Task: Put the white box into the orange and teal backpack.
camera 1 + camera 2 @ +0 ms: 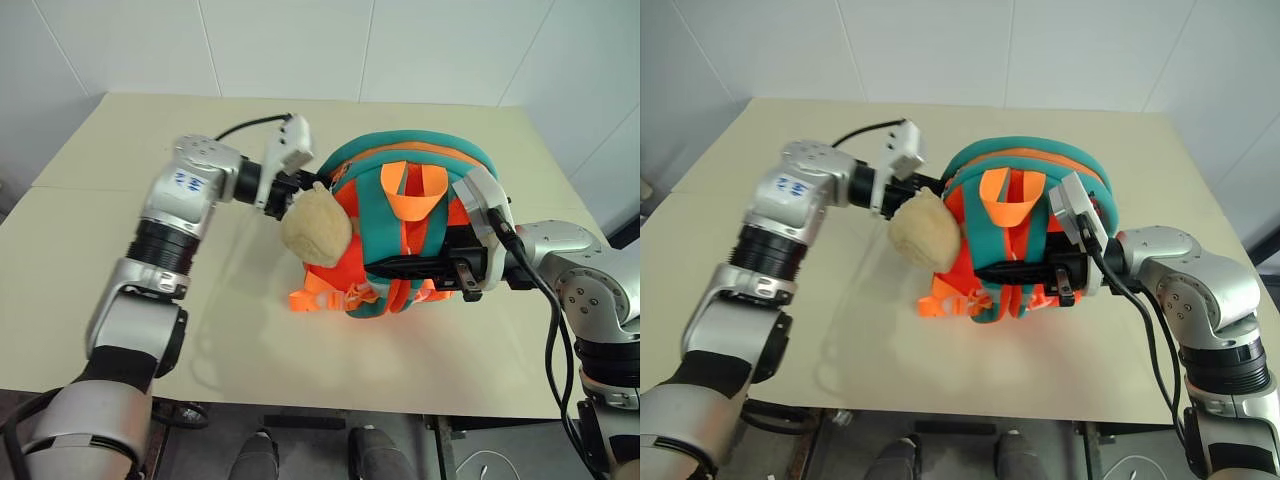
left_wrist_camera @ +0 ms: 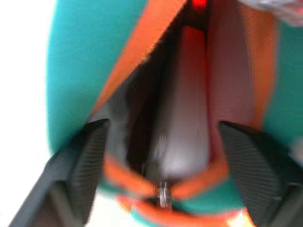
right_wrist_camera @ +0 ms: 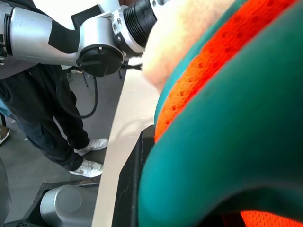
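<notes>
left claw (image 2: pixel 161 156): gaping wide at orange and teal backpack (image 1: pixel 400 215) mouth
right claw (image 1: pixel 425 268): pinching backpack front, keeping it steady
tip: backing left claw out straight, avoiding zipper snag

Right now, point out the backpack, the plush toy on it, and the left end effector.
backpack (image 1: pixel 420 160), left eye view, on its teal top rim.
plush toy (image 1: pixel 315 232), left eye view, on the middle of the beige ball.
left end effector (image 2: pixel 163 156), left wrist view, midway between its two black fingertips.
</notes>
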